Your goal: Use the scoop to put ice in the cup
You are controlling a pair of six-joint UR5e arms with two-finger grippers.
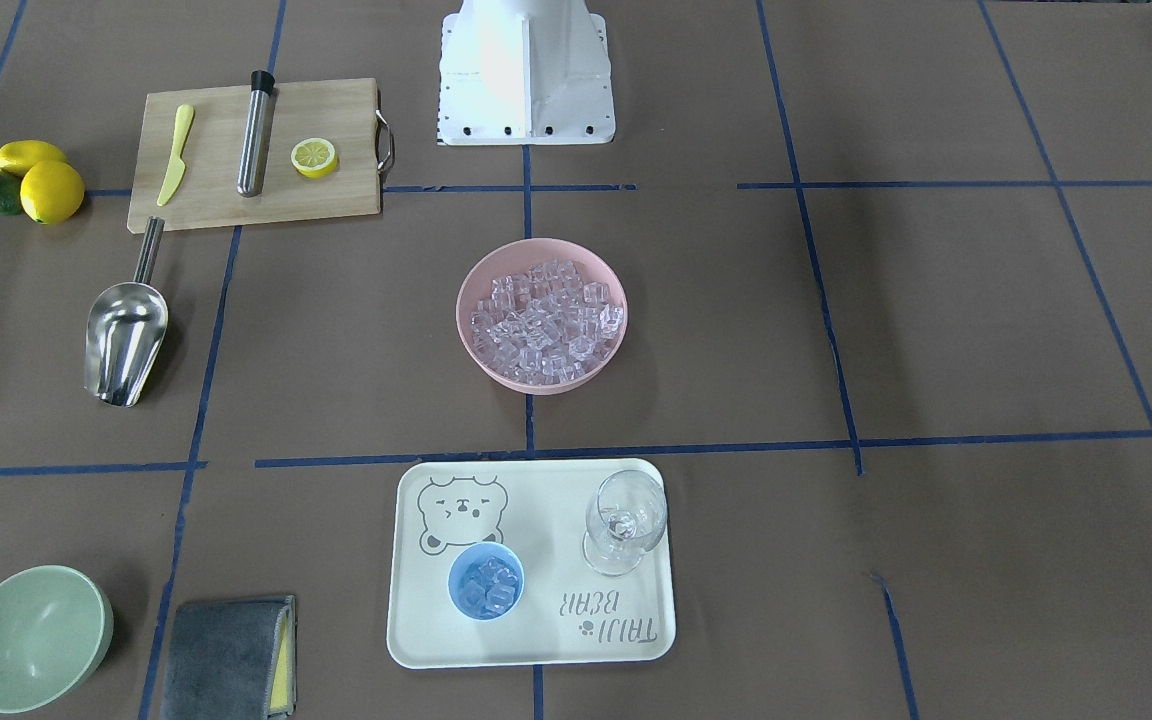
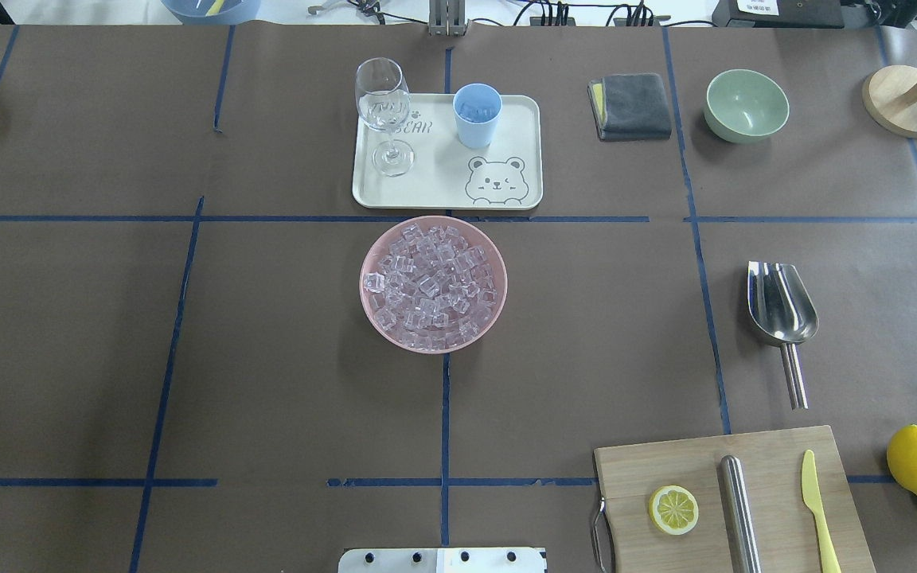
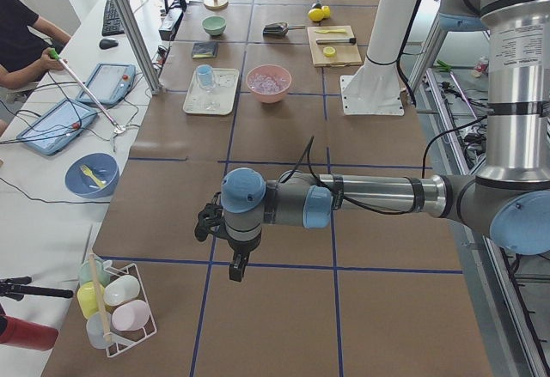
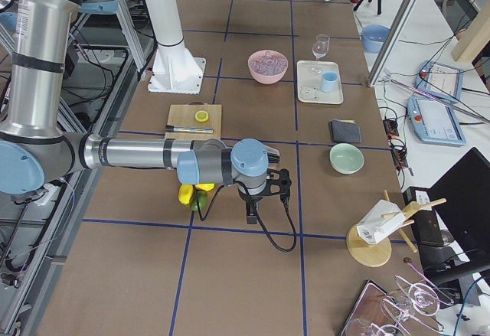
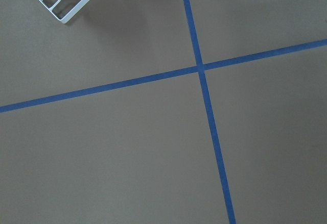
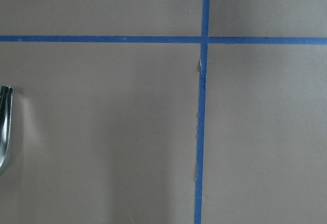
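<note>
The ice (image 1: 541, 315) lies heaped in a pink bowl (image 2: 371, 314) at the table's middle. The light-blue cup (image 1: 486, 580) stands on a cream tray (image 1: 536, 640) and holds a few ice cubes; it also shows in the overhead view (image 2: 477, 115). The steel scoop (image 1: 126, 335) lies empty on the table, also seen in the overhead view (image 2: 781, 306). My left gripper (image 3: 234, 270) hovers far off at the table's left end. My right gripper (image 4: 251, 215) hovers at the right end. Both show only in side views, so I cannot tell whether they are open or shut.
A wine glass (image 1: 624, 520) stands on the tray beside the cup. A cutting board (image 1: 236, 200) carries a lemon half, a steel tube and a yellow knife. Lemons (image 1: 36, 180), a green bowl (image 1: 31, 635) and a grey cloth (image 1: 226, 660) lie around.
</note>
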